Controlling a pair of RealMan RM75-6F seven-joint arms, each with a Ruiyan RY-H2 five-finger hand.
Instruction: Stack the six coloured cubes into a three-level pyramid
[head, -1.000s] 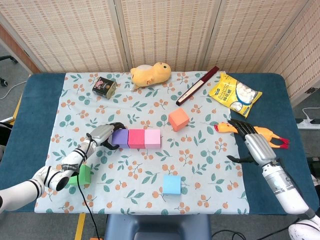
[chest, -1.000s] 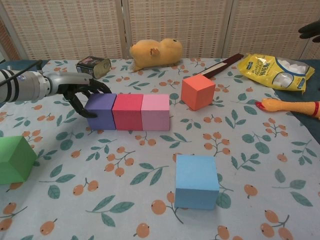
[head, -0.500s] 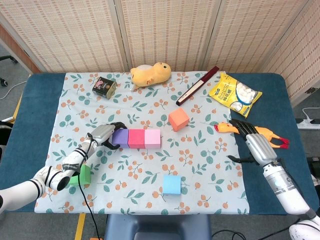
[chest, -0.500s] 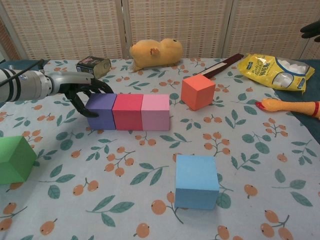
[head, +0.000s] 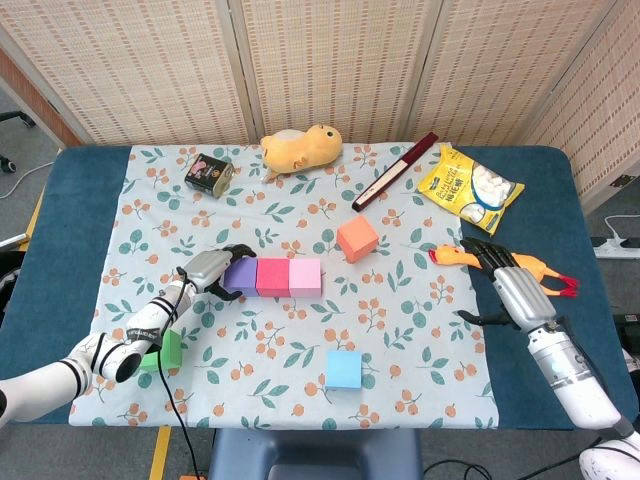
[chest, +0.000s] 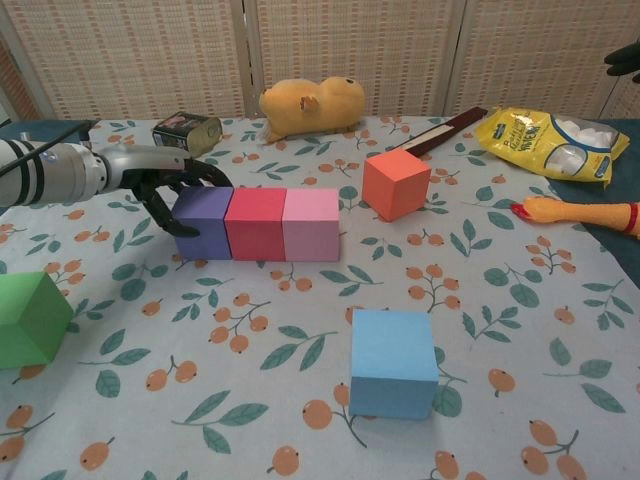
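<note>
Purple (head: 241, 277), red (head: 273, 277) and pink (head: 305, 277) cubes stand touching in a row on the floral cloth. My left hand (head: 207, 268) is at the row's left end. Its curled, spread fingers (chest: 165, 190) touch the left side of the purple cube (chest: 203, 222). The orange cube (head: 357, 239) stands alone behind the row to the right. At the front middle stands the blue cube (head: 343, 369). Partly hidden by my left forearm, the green cube (head: 165, 349) is at the front left. My right hand (head: 500, 280) hovers open, with nothing in it, at the cloth's right edge.
Along the back lie a tin can (head: 209, 171), a yellow plush toy (head: 300, 147), a dark red stick (head: 395, 170) and a yellow snack bag (head: 470, 188). A rubber chicken (head: 452, 257) lies just beside my right hand.
My left hand has barely moved against the purple cube, which still touches the red one. The right hand has barely drifted.
</note>
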